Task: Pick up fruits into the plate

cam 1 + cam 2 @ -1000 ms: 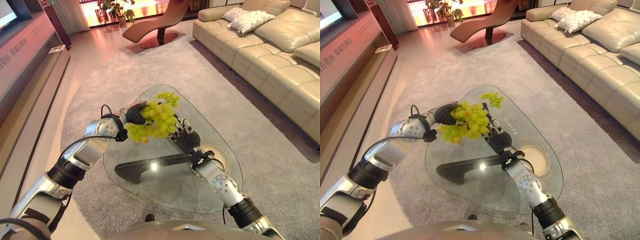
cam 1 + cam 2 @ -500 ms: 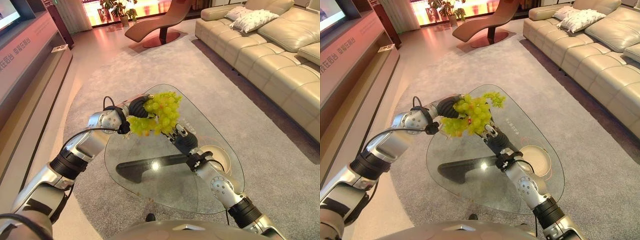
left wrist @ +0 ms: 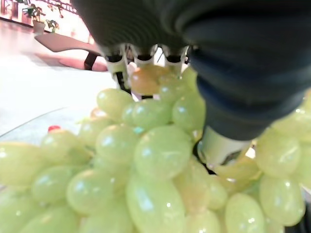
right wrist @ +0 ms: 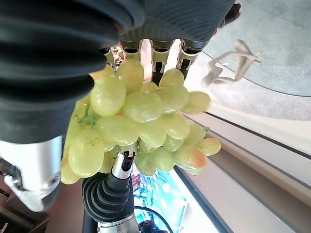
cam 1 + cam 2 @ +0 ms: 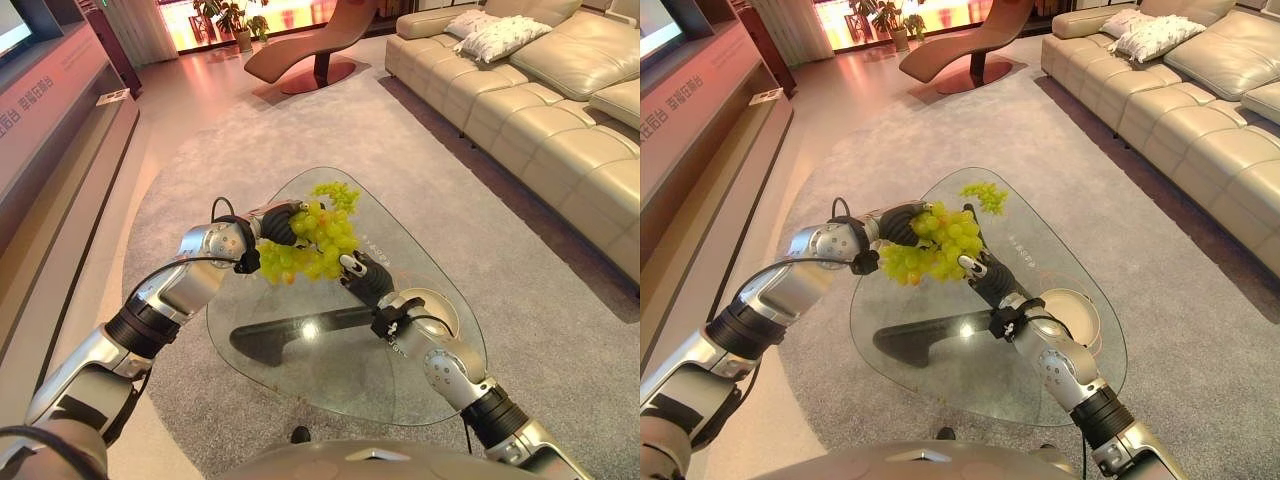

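Holding a big bunch of green grapes (image 5: pixel 933 243) in the air above the glass desk (image 5: pixel 940 375), the robot is in the middle of the task and not at the end of it. Starting from the left, the left hand (image 5: pixel 898 222) comes in with its fingers curled around the bunch; in the left wrist view the grapes press directly against these fingers and the thumb, so this hand has a real hold on it. Just to the right of the bunch is the right hand (image 5: pixel 985 275). It touches the grapes from the other side, and in the right wrist view its fingers (image 4: pixel 156 54) go down behind the bunch, but they are open and do not close on it. Farther back on the desk lies a second, smaller bunch of grapes (image 5: pixel 985 196), not picked up yet. At the right side of the desk stands the pale plate (image 5: pixel 1085 322), and nothing is visible in it. So I judge that the lifting is done for one bunch, while the carrying to the plate, the release there, and the whole work on the second bunch are left.
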Robot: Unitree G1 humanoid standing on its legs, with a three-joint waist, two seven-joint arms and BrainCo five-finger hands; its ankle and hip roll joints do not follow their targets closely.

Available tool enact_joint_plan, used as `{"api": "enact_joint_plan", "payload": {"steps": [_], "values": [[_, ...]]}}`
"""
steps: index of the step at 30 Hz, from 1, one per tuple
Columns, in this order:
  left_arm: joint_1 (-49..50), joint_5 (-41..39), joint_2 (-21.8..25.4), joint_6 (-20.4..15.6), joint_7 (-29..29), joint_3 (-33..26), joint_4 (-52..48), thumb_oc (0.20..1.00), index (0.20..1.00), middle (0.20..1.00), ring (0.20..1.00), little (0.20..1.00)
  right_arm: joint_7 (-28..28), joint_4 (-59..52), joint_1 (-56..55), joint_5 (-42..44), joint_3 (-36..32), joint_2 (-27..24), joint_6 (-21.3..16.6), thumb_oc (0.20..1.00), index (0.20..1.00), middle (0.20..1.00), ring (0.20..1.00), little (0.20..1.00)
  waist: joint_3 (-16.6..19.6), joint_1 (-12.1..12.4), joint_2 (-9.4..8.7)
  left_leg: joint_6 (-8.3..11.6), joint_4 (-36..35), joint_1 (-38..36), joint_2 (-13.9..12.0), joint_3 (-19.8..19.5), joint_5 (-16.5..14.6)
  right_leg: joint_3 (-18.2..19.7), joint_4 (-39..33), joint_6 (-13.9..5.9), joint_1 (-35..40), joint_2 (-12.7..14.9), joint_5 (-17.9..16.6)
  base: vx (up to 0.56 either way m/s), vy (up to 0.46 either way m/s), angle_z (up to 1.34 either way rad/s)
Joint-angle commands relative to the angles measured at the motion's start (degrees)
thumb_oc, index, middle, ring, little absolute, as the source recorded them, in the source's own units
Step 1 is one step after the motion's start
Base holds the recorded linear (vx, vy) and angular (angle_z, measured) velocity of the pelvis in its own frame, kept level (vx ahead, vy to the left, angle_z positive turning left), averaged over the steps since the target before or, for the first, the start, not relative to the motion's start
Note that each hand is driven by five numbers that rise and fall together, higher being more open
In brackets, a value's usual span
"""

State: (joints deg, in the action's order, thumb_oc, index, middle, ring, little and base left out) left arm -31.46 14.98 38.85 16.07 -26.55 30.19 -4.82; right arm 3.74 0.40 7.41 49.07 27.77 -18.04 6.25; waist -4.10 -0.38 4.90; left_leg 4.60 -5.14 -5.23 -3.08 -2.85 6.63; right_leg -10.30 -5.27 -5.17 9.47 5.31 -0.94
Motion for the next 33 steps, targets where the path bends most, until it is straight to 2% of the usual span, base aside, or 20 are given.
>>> {"api": "enact_joint_plan", "payload": {"steps": [1, 10, 27, 28, 29, 30, 33], "values": [[-8.6, 2.8, 1.5, -1.0, -0.9, -0.2, 2.1, 0.2, 0.2, 0.2, 0.2, 0.2, 0.0, -7.0, 5.1, -1.0, -1.1, 1.2, -2.4, 1.0, 1.0, 1.0, 1.0, 1.0, -0.8, 0.2, -2.26, -3.43, 0.1, -3.4, 5.1, 1.7, -6.9, 4.0, 0.6, -1.05, -1.1, -1.2, -0.8, 0.0, 0.0, 0.0], [-7.3, 4.7, 1.4, -1.1, -3.8, 0.5, 0.2, 0.2, 0.2, 0.2, 0.2, 0.2, -1.2, -7.6, 5.9, -1.5, -1.3, 0.2, -2.3, 1.0, 1.0, 1.0, 1.0, 1.0, -1.0, 0.3, -2.47, -3.5, 0.1, -3.4, 5.1, 2.0, -7.0, 4.1, 0.6, -1.02, -1.1, -1.3, -0.8, 0.0, 0.0, 0.0], [-7.7, 4.3, 2.6, -2.0, -3.4, 0.6, -1.5, 0.2, 0.2, 0.2, 0.2, 0.2, 0.8, -7.2, 6.8, -0.6, -0.9, -1.7, 2.0, 1.0, 1.0, 1.0, 1.0, 1.0, -1.0, 0.8, -3.1, -3.3, 0.1, -3.5, 4.9, 2.1, -7.0, 3.7, 0.4, -1.04, -0.8, -1.4, -0.8, 0.0, 0.0, 0.0], [-7.7, 4.4, 2.7, -2.2, -3.3, 0.5, -1.4, 0.2, 0.2, 0.2, 0.2, 0.2, 1.1, -7.1, 6.8, -0.9, -0.9, -1.8, 2.5, 0.849, 0.849, 0.849, 0.849, 0.849, -0.9, 0.8, -3.13, -3.29, 0.1, -3.5, 4.9, 2.1, -7.0, 3.7, 0.4, -1.05, -0.8, -1.4, -0.8, 0.0, 0.0, 0.0], [-7.6, 4.4, 2.7, -2.2, -3.4, 0.5, -1.4, 0.2, 0.2, 0.2, 0.2, 0.2, 1.1, -7.1, 6.9, -1.0, -0.9, -1.9, 2.6, 0.498, 0.498, 0.498, 0.498, 0.498, -0.9, 0.8, -3.13, -3.29, 0.1, -3.5, 4.9, 2.1, -6.9, 3.7, 0.4, -1.03, -0.8, -1.4, -0.8, 0.0, 0.0, 0.0], [-7.6, 4.3, 2.8, -2.3, -3.3, 0.4, -1.6, 0.2, 0.2, 0.2, 0.2, 0.2, 1.6, -6.9, 6.9, -1.1, -0.8, -2.1, 2.8, 0.2, 0.2, 0.2, 0.2, 0.2, -0.9, 0.8, -3.18, -3.29, 0.1, -3.5, 4.9, 2.1, -6.9, 3.6, 0.4, -1.02, -0.8, -1.3, -0.8, 0.0, 0.0, 0.0], [-7.8, 4.2, 2.8, -2.3, -3.2, 0.3, -1.7, 0.2, 0.2, 0.2, 0.2, 0.2, 2.2, -6.9, 6.8, -1.2, -0.4, -2.3, 3.2, 0.2, 0.2, 0.2, 0.2, 0.2, -1.0, 0.9, -3.23, -3.25, 0.1, -3.6, 4.9, 2.1, -6.9, 3.6, 0.5, -1.03, -0.7, -1.3, -0.7, 0.0, 0.0, 0.0]]}}
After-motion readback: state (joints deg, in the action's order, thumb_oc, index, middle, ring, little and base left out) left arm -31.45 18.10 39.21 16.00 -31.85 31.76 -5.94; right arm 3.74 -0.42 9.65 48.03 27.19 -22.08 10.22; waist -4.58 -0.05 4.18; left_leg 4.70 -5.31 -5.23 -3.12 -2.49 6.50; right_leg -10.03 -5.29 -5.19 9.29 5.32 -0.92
